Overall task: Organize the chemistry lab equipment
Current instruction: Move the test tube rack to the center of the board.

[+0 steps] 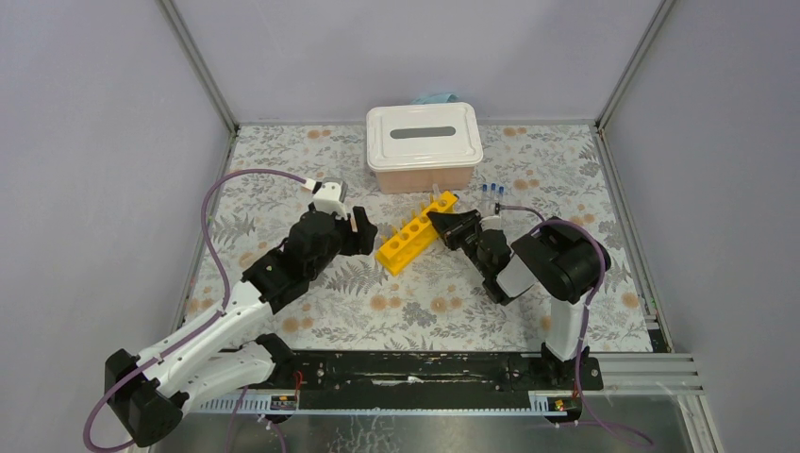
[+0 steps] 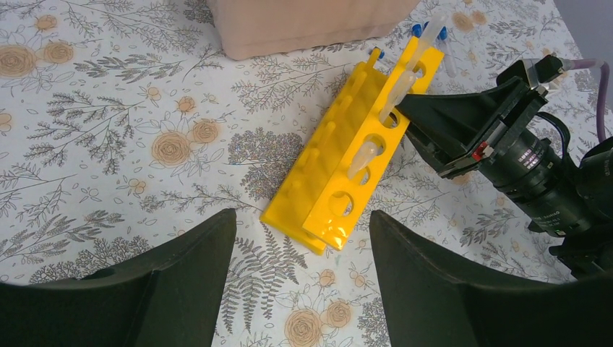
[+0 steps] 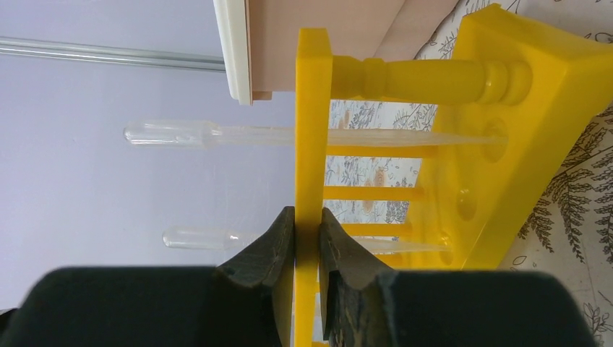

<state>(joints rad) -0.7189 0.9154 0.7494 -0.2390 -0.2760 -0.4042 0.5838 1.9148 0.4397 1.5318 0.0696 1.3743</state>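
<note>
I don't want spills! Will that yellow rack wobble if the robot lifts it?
Maybe a little. The right gripper pinches the yellow rack by its thin top plate near one end, so it may tilt. It looks like stiff plastic, unlikely to bend. The clear droppers are thin in wide holes and could rattle.

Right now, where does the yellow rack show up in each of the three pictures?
Top external: yellow rack at table centre, just before the lidded box.
Left wrist: centre-right, slanting.
Right wrist: fills the right half, right gripper pinching its plate.
Shared landmark: the lidded box.
</note>
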